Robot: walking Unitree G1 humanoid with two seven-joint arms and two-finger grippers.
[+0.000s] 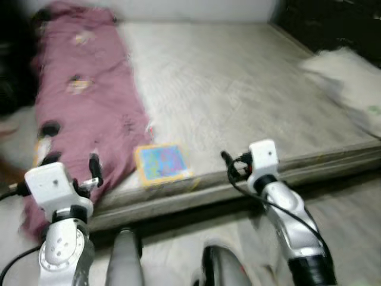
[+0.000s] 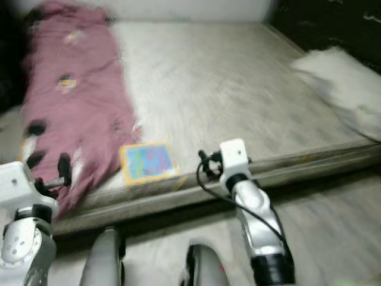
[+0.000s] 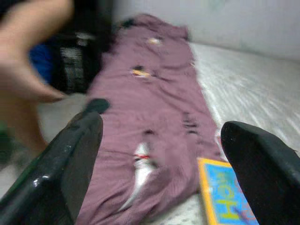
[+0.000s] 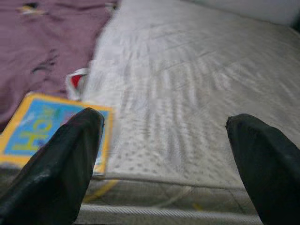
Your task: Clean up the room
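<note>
I see a bare grey mattress (image 1: 238, 101) lying low on a pale floor (image 1: 351, 208), and the whole picture is blurred. Near its front edge lies a flat book (image 1: 162, 162) with a yellow border and a blue cover, just beside the hem of a long maroon blanket (image 1: 83, 101) that runs down the mattress's left side and spills over that edge. A small red and white patch of the blanket's print shows at its edge near the book. A white pillow (image 1: 348, 80) sits at the far right of the mattress, against something dark. A pale wall (image 1: 178, 9) closes the head end.

My left gripper (image 3: 161, 154) hovers above the blanket's lower end, jaws spread wide and holding nothing. My right gripper (image 4: 164, 154) hangs over the front edge of the mattress just right of the book, jaws spread as well and empty. In the left wrist view a person's bare limb (image 3: 28, 61) shows blurred beside the bed, in front of black bags (image 3: 82, 56).
</note>
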